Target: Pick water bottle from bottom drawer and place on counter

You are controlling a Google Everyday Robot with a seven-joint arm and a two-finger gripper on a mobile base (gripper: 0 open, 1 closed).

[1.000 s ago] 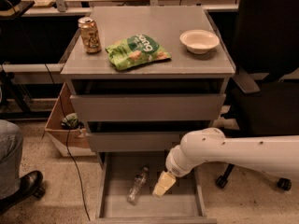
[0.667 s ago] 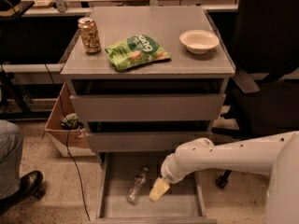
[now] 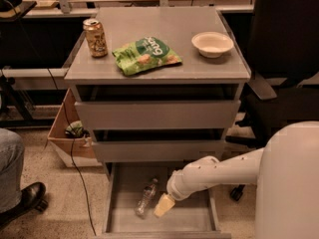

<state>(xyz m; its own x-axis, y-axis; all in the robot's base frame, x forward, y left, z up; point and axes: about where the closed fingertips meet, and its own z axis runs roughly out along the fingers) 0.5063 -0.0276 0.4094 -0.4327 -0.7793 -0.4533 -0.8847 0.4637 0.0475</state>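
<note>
The water bottle (image 3: 146, 198), small, clear and crinkled, lies on the floor of the open bottom drawer (image 3: 194, 218), left of its middle, cap toward the back. My gripper (image 3: 163, 206) hangs low inside the drawer, just right of the bottle, its cream tip close beside the bottle's lower half. I cannot tell whether it touches the bottle. The white arm reaches in from the right. The grey counter (image 3: 169, 24) tops the cabinet above.
On the counter stand a gold drink can (image 3: 95, 37) at the left, a green chip bag (image 3: 145, 55) in the middle and a white bowl (image 3: 212, 44) at the right. A cardboard box (image 3: 70, 138) sits left of the cabinet. A person's shoe (image 3: 22, 200) is at far left.
My arm and gripper have moved left across the drawer toward the bottle and come down lower. The bottle has not moved.
</note>
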